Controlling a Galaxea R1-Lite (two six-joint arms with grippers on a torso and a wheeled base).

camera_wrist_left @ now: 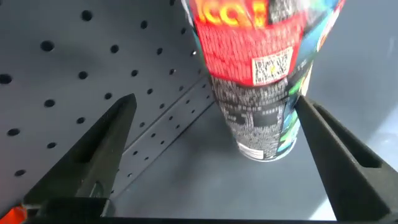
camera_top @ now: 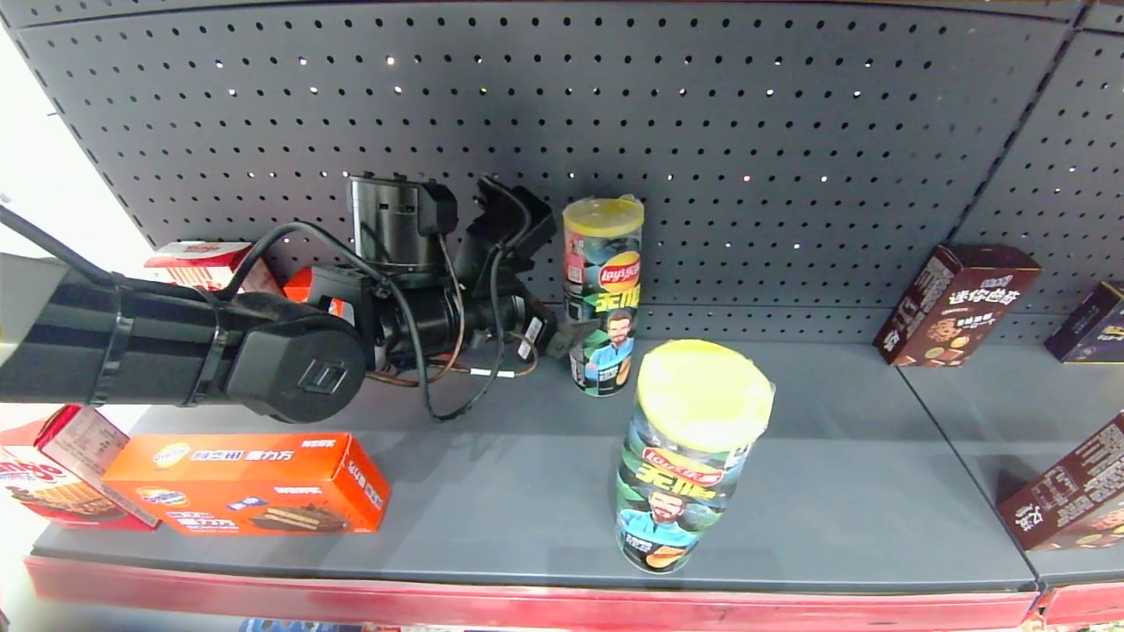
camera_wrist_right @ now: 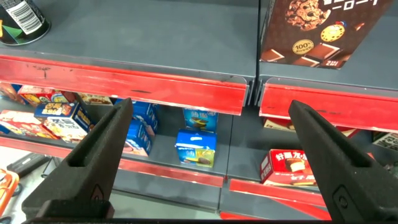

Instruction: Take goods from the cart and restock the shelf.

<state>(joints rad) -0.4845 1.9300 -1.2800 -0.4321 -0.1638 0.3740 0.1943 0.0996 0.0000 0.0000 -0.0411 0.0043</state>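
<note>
Grey shelf [camera_top: 834,456]: L claw [camera_wrist_left: 216,102] wide by rear chip can [camera_top: 601,298]; R claw [camera_wrist_right: 209,104] wide too.

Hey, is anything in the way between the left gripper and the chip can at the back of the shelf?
Nothing visible. The left gripper is open, and the rear chip can stands upright right at its fingertips. The front chip can stands nearer the shelf edge, off that line.

Orange biscuit box [camera_top: 246,493] lying flat at 8 o'clock, with a red-and-white box [camera_top: 53,474] just beside it, toward 9. Brown chocolate-biscuit box [camera_top: 957,305] standing at 3 o'clock. Second brown box [camera_top: 1067,496] at 4. Grey perforated panel [camera_top: 702,105] at 12. Blue boxes [camera_wrist_right: 196,146] on a lower level.
</note>
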